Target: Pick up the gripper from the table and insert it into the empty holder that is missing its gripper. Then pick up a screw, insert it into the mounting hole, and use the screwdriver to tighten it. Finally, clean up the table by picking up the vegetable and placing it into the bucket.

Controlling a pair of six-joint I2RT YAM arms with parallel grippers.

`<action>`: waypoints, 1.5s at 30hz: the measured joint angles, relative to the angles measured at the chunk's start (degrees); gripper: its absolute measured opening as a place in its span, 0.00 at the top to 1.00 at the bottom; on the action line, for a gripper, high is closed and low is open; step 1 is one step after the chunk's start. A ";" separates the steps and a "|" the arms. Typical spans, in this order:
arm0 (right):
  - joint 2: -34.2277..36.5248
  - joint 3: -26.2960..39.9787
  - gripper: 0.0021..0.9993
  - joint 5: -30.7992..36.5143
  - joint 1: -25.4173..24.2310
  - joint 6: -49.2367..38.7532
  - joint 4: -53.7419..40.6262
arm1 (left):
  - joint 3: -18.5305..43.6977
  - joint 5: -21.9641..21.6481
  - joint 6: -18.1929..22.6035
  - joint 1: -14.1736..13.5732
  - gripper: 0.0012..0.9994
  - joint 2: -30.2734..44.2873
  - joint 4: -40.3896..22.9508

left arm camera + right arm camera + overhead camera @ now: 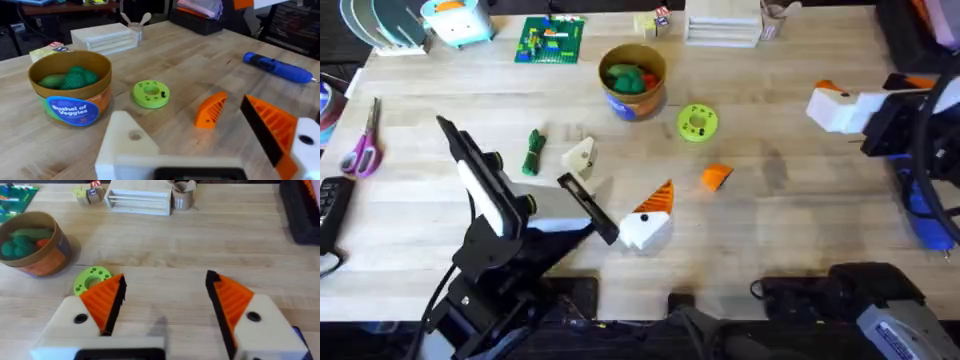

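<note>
Left end effector [210, 145] hovers low over the tabletop [190, 55], one bare cream holder [127, 142] opposite an orange-padded finger. The loose orange gripper [210, 110] lies just ahead, bucket [72, 87] and blue screwdriver [277, 67] flanking.

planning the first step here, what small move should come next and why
Probably bring the right end effector, which is open, toward the loose orange fingertip lying untouched on the wooden table. The left end effector has one cream holder bare, so that pad has to be picked up first.
</note>
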 joint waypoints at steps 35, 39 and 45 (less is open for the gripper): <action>8.16 2.30 0.01 -5.26 5.39 -3.30 -12.20 | 0.00 9.35 -0.40 0.00 0.01 0.00 0.55; 15.71 6.91 0.01 -5.25 13.45 -6.11 -17.66 | 0.00 9.49 -0.42 0.00 0.01 0.00 0.57; 23.52 9.60 0.01 -5.80 22.85 -7.44 -16.15 | 0.00 9.55 -0.40 0.00 0.01 0.00 0.57</action>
